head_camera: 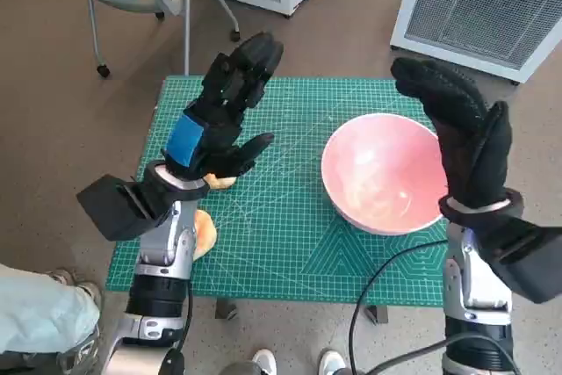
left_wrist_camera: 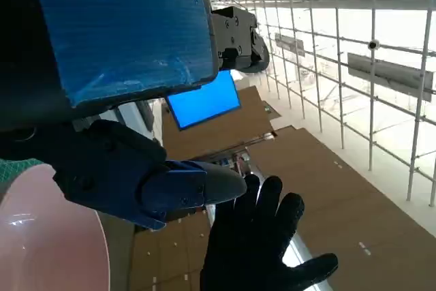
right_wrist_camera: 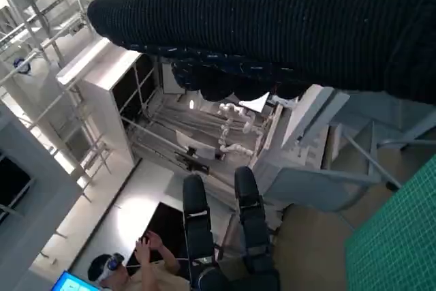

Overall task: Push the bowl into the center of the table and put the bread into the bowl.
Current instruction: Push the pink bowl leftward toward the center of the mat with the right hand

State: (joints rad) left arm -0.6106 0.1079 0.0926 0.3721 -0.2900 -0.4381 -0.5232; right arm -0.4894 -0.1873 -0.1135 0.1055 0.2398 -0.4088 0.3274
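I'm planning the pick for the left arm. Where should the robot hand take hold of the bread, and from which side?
Only slivers of the bread show under the left forearm, at the mat's left edge. It looks rounded and low, so probably from above, fingers straddling its sides. The left robot hand must first pull back; it hovers past it.

The head view looks steeply down on the table (head_camera: 290,256) from above both raised hands. Each wrist view sits close behind its own hand, tilted up toward the room. The left wrist view shares the right hand (left_wrist_camera: 262,250) and bowl (left_wrist_camera: 48,236) with the head view.
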